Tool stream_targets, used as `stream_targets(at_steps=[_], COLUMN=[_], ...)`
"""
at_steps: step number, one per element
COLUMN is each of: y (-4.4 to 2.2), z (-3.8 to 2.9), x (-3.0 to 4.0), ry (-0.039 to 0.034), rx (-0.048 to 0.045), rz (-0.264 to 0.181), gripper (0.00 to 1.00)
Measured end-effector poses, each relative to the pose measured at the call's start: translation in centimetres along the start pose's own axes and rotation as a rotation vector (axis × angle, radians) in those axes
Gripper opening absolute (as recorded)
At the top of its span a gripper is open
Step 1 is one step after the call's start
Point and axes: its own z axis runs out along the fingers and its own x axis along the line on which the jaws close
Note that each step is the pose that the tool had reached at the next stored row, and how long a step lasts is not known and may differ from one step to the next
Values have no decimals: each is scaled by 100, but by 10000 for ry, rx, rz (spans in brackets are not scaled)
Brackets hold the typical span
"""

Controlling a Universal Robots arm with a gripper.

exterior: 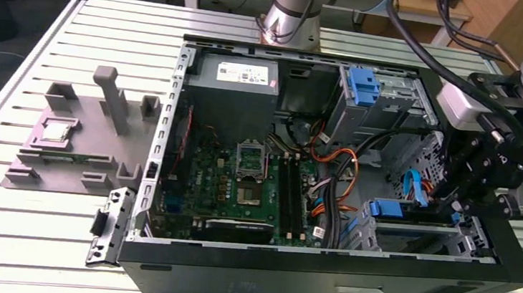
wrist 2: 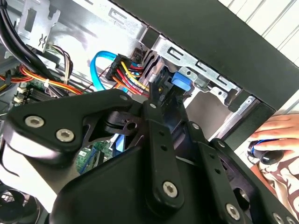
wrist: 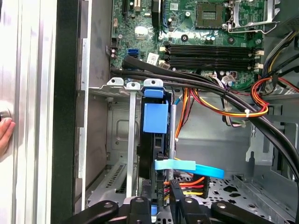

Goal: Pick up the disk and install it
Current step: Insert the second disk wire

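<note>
Slatted metal table [exterior: 6, 208], one open computer case [exterior: 325, 282], one disk [wrist: 154, 116] seated.

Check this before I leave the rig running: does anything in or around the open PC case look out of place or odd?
A person's hand rests just outside the case wall, close to the gripper working at the blue-bracketed disk in the drive bay. Otherwise nothing stands out.

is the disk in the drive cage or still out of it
In. The disk, on edge, sits in the metal drive cage of the computer case, its blue bracket tab at the cage mouth. The gripper is at its cabled end.
</note>
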Motion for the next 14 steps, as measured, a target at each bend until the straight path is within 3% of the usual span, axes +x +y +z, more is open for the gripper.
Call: stream_targets(at_steps=[14], y=[0], z=[31], x=[-9], ry=[21], rx=[-1], rz=[0], gripper=[30])
